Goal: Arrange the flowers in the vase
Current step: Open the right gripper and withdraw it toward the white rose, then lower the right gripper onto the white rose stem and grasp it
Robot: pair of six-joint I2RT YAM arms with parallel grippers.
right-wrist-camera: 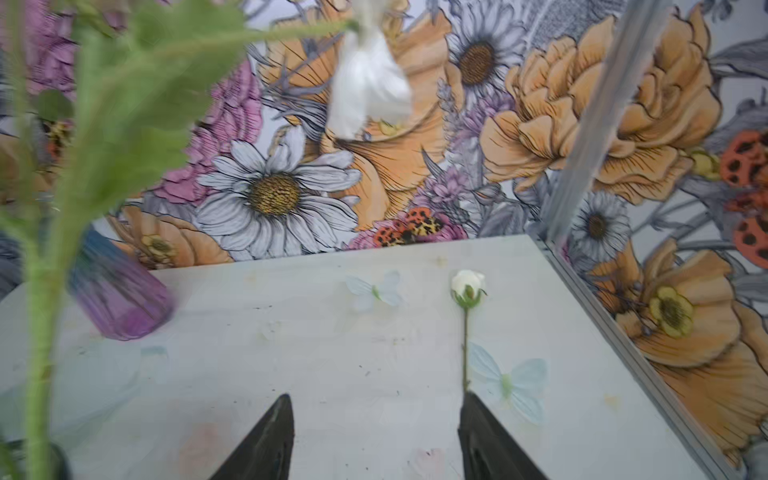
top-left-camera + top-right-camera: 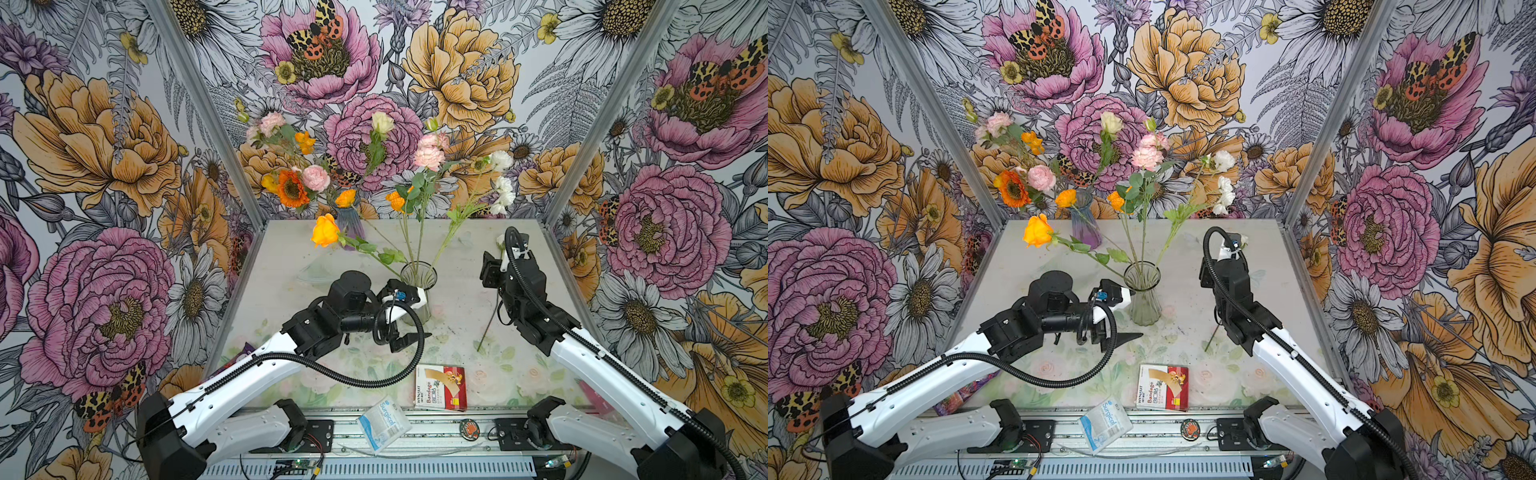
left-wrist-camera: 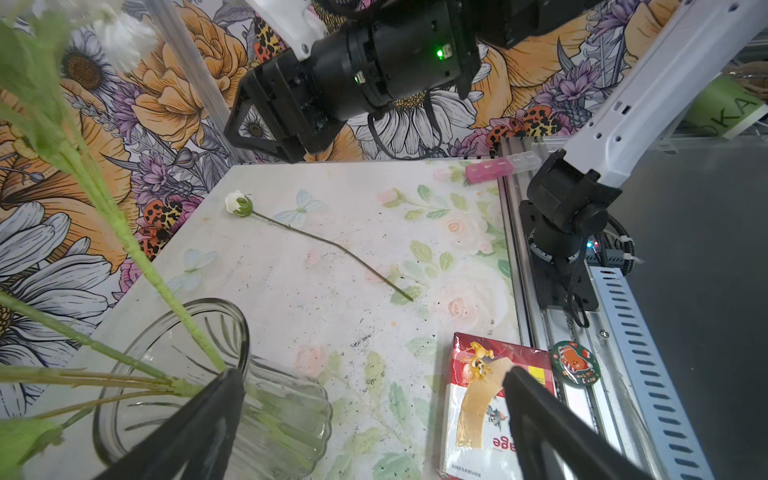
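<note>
A clear glass vase stands mid-table and holds several flowers, among them an orange rose leaning left and white blooms. One white rosebud flower lies flat on the table at the right, and my right arm partly covers its stem. My left gripper stands open high above the table near the vase, holding nothing. My right gripper is open high above the table, nothing between its fingers. The rosebud's stem runs under one fingertip.
A purple vase with more flowers stands at the back wall. A red bandage box, a surgical packet and a round badge lie near the front rail. A pink pill box sits by the right arm's base.
</note>
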